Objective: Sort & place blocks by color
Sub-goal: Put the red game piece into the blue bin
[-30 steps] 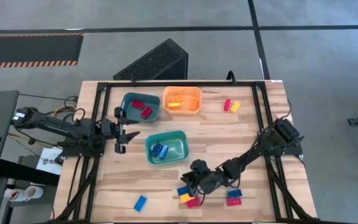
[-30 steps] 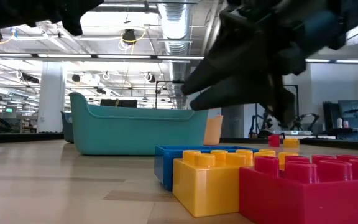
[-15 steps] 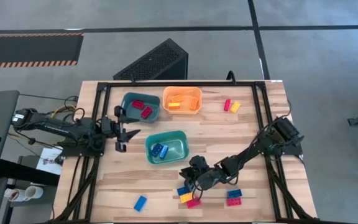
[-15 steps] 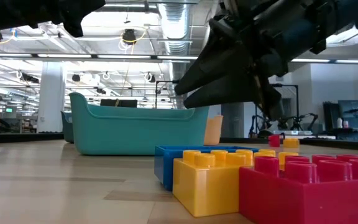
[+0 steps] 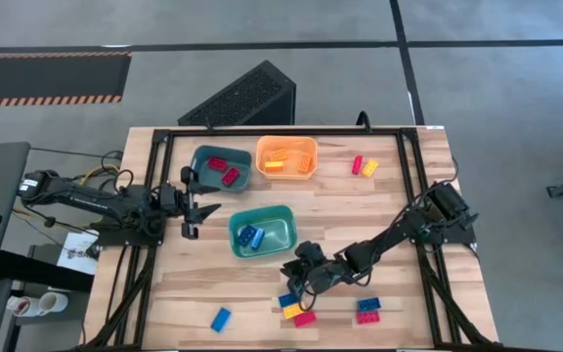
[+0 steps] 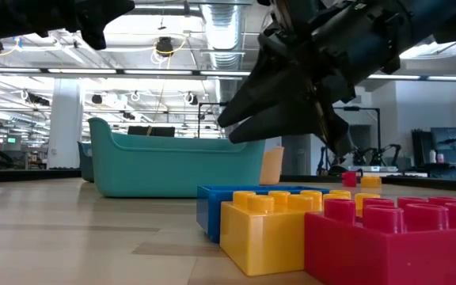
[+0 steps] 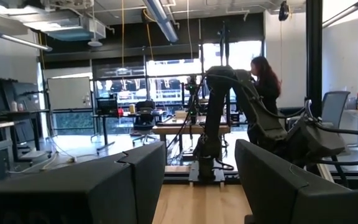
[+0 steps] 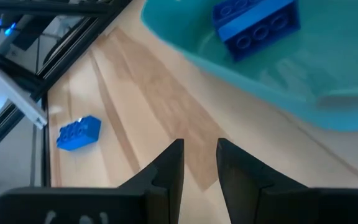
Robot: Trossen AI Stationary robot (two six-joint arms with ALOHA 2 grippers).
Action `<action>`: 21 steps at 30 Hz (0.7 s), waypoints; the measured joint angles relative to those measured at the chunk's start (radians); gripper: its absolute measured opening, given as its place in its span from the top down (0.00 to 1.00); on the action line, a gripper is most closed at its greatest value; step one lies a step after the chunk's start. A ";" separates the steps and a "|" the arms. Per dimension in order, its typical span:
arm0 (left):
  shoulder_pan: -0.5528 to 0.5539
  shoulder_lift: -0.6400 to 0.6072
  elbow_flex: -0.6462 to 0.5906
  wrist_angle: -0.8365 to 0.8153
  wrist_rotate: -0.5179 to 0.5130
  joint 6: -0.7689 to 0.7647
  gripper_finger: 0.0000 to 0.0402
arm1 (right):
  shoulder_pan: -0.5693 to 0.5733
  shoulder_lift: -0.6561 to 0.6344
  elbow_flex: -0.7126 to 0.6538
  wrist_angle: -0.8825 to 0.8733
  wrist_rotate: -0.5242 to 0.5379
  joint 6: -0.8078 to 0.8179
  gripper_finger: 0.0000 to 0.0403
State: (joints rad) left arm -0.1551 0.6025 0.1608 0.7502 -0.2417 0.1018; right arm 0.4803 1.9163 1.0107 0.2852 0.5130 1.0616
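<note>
My right gripper [image 5: 287,272] [image 8: 199,154] hovers open with a narrow gap and nothing between its fingers. It hangs over bare table just near of the teal tray [image 5: 280,244], which holds blue blocks [image 8: 253,25]. Below it lies a cluster of a blue, a yellow [image 6: 271,229] and a red block [image 6: 394,237], resting on the table. A lone blue block [image 5: 221,319] [image 8: 78,132] lies near the front edge. My left gripper [image 5: 203,205] [image 7: 197,183] waits open at the table's left.
A dark teal tray [image 5: 203,156] with red blocks and an orange tray [image 5: 286,144] with yellow blocks stand at the back. A red and a yellow block [image 5: 363,166] lie at the back right; a blue and a red block [image 5: 368,311] lie at the front right.
My right gripper has drifted toward the teal tray, above the block cluster. Its gap is unchanged.
</note>
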 joint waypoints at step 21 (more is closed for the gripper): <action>-0.001 0.000 0.000 0.004 0.028 -0.037 0.54 | -0.046 -0.014 0.190 -0.265 -0.169 -0.148 0.71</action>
State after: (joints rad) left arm -0.1556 0.6022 0.1604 0.7546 -0.2134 0.0653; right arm 0.4347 1.9026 1.2010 0.0198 0.3441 0.9136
